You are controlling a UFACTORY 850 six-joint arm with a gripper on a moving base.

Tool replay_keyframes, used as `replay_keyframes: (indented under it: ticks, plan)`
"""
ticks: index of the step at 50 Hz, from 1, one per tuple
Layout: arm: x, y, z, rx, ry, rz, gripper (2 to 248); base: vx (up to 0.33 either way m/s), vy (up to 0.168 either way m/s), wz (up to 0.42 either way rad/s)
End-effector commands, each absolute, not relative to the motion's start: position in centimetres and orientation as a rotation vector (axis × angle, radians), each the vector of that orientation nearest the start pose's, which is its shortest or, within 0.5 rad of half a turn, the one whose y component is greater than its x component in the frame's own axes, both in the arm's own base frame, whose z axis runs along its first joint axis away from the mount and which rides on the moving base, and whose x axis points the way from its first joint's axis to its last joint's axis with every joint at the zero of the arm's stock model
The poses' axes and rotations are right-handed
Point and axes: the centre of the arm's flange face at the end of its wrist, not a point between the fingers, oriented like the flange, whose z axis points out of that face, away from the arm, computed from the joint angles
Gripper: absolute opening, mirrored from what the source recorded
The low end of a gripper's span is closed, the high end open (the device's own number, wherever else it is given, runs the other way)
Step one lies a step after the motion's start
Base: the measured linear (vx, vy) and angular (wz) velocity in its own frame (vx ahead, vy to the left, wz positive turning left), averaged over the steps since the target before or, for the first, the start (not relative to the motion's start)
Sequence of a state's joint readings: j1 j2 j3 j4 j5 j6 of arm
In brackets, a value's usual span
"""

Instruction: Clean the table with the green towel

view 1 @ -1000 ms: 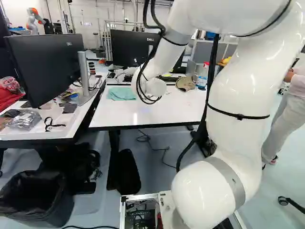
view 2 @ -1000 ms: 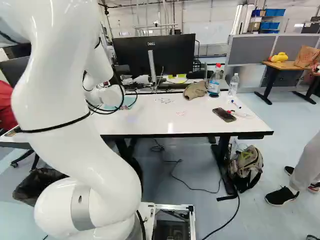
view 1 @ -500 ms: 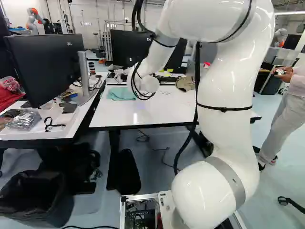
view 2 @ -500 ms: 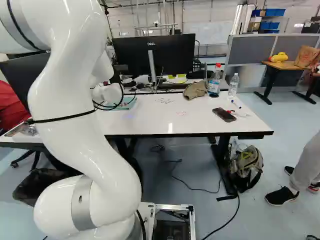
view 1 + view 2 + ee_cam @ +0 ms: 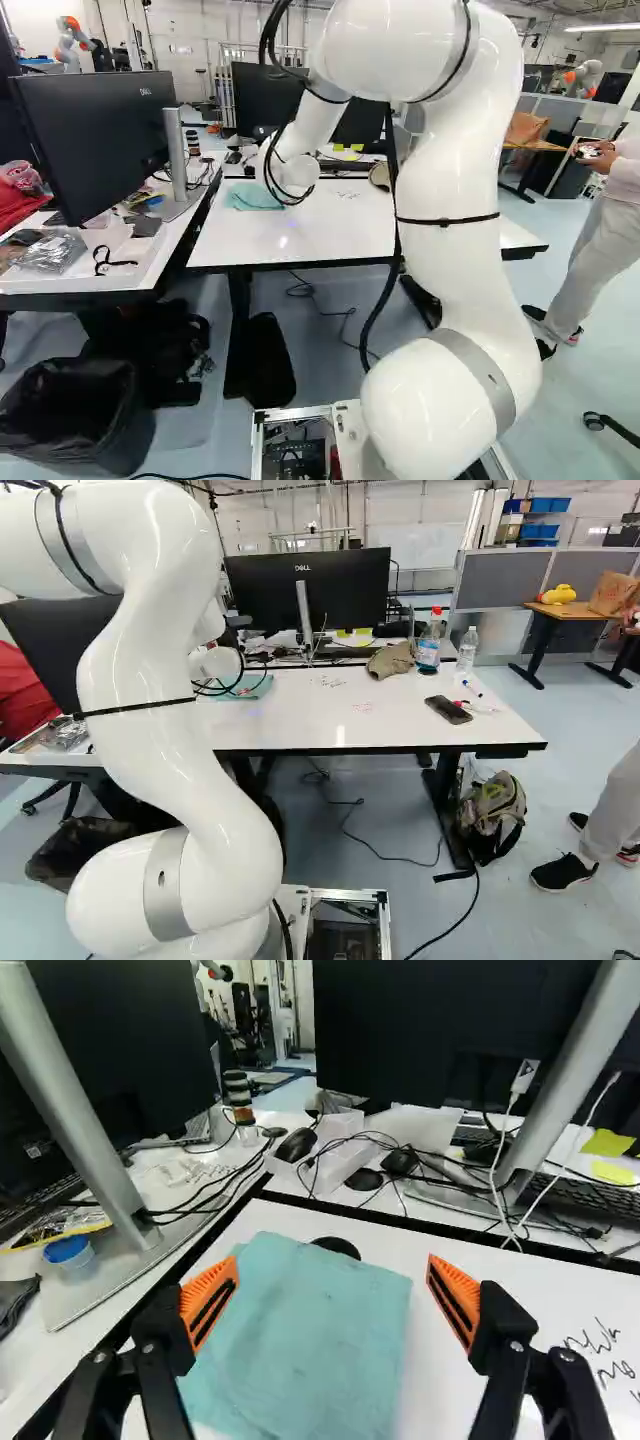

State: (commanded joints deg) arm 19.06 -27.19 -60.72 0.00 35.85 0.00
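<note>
Your gripper [image 5: 332, 1268] has its fingers wide apart, and the towel [image 5: 300, 1350] lies ahead and below, so reach down

We note towel [image 5: 300, 1340] plain pale teal, faintly mottled. Fingers [image 5: 492, 1330] black, pads [image 5: 455, 1300] orange with black slots. Tabletop [image 5: 300, 725] white, edged black, with dark scribbles [image 5: 605, 1350], reddish marks [image 5: 362, 706]. Our arm [image 5: 450, 270] white, banded grey and black. Sticky notes [image 5: 608, 1143] yellow. Backpack [image 5: 492, 820] looks olive-grey to us, though shadowed.
</note>
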Motion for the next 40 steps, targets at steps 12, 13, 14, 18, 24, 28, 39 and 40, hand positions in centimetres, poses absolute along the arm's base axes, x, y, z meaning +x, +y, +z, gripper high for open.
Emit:
replay_keyframes:
  ticks: [12,13,14,18,24,28,39,40]
  plan:
    - [59.4,21.5,39.7,-2.481,-0.436,-1.550,247,0.000,0.000,0.000]
    - [59.5,21.6,39.6,-2.487,-0.438,-1.541,247,0.000,0.000,0.000]
    - [59.5,21.7,39.5,-2.494,-0.441,-1.531,247,0.000,0.000,0.000]
    - [59.7,22.0,39.2,-2.519,-0.450,-1.493,247,0.000,0.000,0.000]
    - [59.9,22.5,38.7,-2.556,-0.464,-1.433,247,0.000,0.000,0.000]
    - [60.0,22.8,38.4,-2.579,-0.472,-1.395,247,0.000,0.000,0.000]
    - [59.9,22.8,37.7,-2.648,-0.488,-1.284,247,0.000,0.000,0.000]
    - [59.9,22.8,37.6,-2.654,-0.489,-1.275,247,0.000,0.000,0.000]
